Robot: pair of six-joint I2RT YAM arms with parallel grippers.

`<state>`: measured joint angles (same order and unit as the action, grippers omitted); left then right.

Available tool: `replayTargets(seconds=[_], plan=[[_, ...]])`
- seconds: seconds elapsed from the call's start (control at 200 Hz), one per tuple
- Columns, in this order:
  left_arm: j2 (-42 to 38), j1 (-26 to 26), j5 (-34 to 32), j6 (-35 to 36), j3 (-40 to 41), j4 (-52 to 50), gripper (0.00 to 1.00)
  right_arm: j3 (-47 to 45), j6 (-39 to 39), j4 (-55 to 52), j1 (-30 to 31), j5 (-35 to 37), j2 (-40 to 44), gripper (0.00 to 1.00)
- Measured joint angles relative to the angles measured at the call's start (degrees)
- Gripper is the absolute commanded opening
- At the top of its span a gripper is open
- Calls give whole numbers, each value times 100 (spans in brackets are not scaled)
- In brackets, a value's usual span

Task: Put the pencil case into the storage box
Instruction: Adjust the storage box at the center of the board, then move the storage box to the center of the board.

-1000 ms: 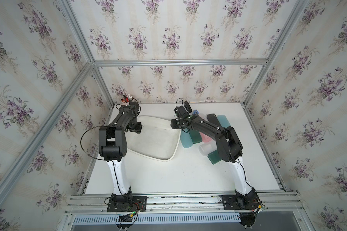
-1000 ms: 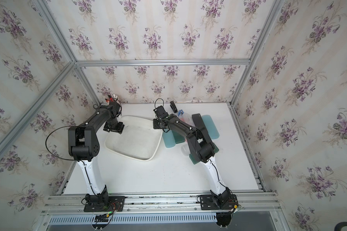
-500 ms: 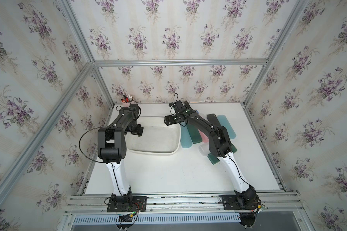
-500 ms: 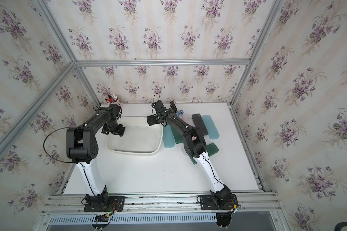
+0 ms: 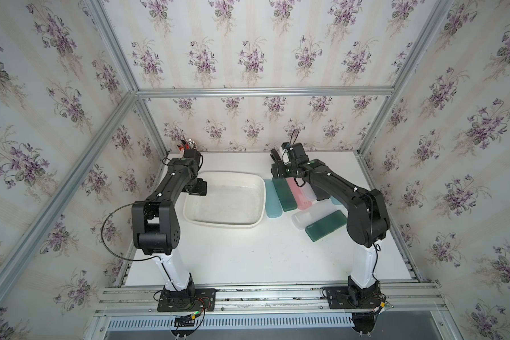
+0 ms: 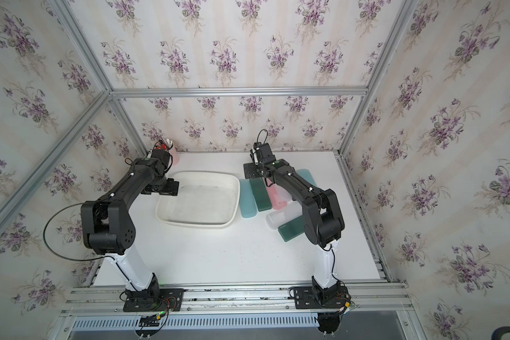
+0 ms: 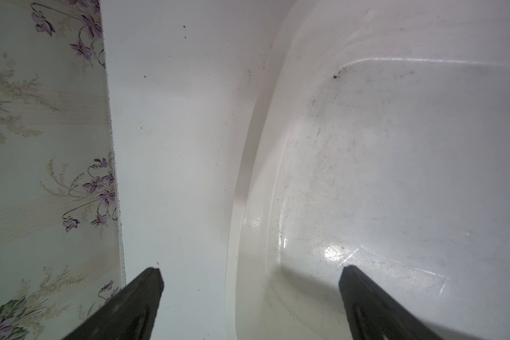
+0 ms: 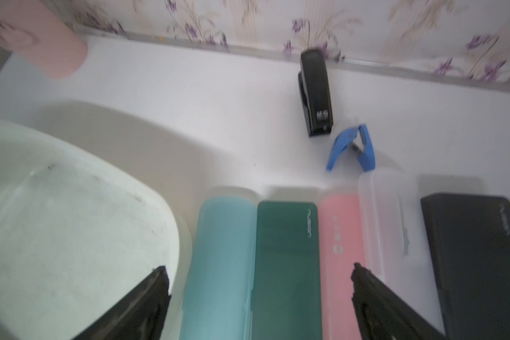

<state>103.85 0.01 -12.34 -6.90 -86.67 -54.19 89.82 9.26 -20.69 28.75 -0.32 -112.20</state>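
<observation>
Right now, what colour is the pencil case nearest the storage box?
Light blue-teal pencil case, beside the storage box; shows best in the right wrist view.

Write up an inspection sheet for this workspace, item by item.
Surface: white table, a few dark specks.
Job's things: storage box empty, scuffed inside; pencil cases all outside it, lying on the table beside it.
Clutter: black stapler, blue clip and pink pen cup near the back wall.
Grippers: left gripper jaws open over the box's rim, holding nothing; right gripper jaws open above the light blue and dark green cases, holding nothing.
Cables: black cable loops loose beside the left arm.
Surroundings: floral-papered walls, aluminium frame.
</observation>
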Motion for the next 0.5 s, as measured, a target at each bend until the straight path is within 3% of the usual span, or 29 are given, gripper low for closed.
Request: replayTargets(seconds=[0.11, 0.21, 0.5], plan=[[-284, -15, 70, -57, 348, 162, 99, -1272, 101, 160, 85, -197, 424, 93], [-450, -55, 157, -85, 562, 295, 99, -1888, 275, 343, 175, -157, 629, 92], [-592, -116, 295, -92, 833, 496, 99, -1429, 413, 549, 968, 186, 52, 92]])
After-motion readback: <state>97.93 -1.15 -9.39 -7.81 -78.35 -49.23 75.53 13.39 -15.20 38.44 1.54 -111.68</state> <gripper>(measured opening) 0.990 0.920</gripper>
